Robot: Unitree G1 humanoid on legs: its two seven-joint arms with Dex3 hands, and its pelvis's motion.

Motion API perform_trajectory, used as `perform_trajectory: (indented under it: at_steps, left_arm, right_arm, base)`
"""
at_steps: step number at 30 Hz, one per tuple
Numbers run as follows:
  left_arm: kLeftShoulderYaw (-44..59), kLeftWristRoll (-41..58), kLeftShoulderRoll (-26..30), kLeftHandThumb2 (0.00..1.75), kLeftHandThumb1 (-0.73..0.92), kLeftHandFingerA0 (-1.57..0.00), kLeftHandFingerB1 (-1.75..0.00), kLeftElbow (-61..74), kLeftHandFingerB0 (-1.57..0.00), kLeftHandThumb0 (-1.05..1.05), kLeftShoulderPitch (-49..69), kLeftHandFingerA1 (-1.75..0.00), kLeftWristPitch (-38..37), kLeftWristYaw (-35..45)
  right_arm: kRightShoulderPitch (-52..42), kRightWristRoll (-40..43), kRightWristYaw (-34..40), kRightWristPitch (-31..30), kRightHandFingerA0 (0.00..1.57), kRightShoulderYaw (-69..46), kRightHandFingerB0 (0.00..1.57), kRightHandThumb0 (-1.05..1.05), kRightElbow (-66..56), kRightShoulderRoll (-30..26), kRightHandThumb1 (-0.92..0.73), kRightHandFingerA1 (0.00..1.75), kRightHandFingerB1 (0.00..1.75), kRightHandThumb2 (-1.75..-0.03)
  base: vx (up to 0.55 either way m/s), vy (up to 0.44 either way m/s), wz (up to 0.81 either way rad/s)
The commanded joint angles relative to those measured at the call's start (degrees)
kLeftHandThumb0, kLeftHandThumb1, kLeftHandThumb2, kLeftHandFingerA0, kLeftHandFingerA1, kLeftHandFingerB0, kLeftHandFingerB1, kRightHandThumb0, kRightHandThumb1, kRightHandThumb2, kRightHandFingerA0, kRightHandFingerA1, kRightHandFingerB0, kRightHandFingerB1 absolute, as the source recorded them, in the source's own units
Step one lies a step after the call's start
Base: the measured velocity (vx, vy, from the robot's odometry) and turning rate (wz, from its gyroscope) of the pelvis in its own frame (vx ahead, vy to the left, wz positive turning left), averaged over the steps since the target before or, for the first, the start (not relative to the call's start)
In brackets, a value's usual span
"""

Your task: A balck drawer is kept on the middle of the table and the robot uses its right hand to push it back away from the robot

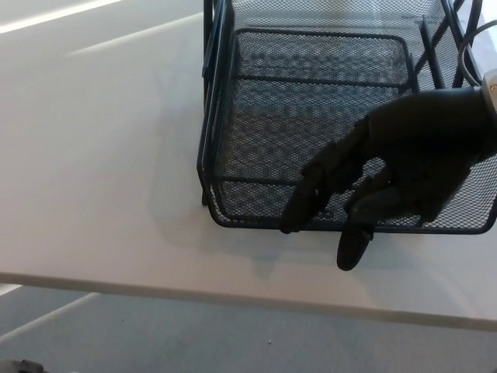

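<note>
The right robot hand (396, 175) is showing as matte black all over, with a broad, rounded back that is catching a dull sheen. Its fingers (307, 198) are looking thick and blunt, built of short jointed segments with ridged knuckles, and ending in smooth rounded tips. At the wrist end of the robot hand, a small pale grey part is peeking in at the picture's edge, and a thin dark cable is curving just above it.
</note>
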State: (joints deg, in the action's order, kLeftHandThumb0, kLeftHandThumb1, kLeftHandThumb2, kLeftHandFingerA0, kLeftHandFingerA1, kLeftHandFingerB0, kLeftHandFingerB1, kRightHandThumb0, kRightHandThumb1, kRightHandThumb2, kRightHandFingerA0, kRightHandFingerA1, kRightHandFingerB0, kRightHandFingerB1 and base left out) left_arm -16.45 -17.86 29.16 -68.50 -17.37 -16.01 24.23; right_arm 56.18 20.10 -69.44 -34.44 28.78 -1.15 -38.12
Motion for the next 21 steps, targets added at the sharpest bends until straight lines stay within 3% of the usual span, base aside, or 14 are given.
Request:
perform_trajectory:
  at_steps: [1,14,21]
  left_arm:
    - [-0.22,-1.05,0.98,0.63,0.76,-0.47,-0.32,-0.13,-0.32,-0.57,-0.07,-0.38,-0.83,0.12]
    - [0.04,-0.80,1.05,0.63,0.72,-0.47,-0.33,-0.08,-0.32,-0.57,0.08,-0.39,-1.19,-0.03]
    - [0.03,-0.77,0.96,0.63,0.73,-0.46,-0.32,-0.05,-0.31,-0.58,0.05,-0.38,-0.93,0.22]
  right_arm:
    - [1.18,-3.34,1.89,-1.39,0.49,-1.76,0.38,-0.67,-0.11,0.75,-0.80,0.42,0.37,-0.64]
    - [4.80,1.66,0.42,-5.99,0.47,-10.53,0.41,-0.62,-6.38,3.28,-0.79,0.40,0.36,-0.64]
    - [5.24,0.46,0.60,-6.36,0.44,-10.91,0.37,-0.65,-7.54,2.74,-0.77,0.41,0.36,-0.65]
  base:
    - [0.00,0.000,0.00]
    - [0.00,0.000,0.00]
    - [0.00,0.000,0.00]
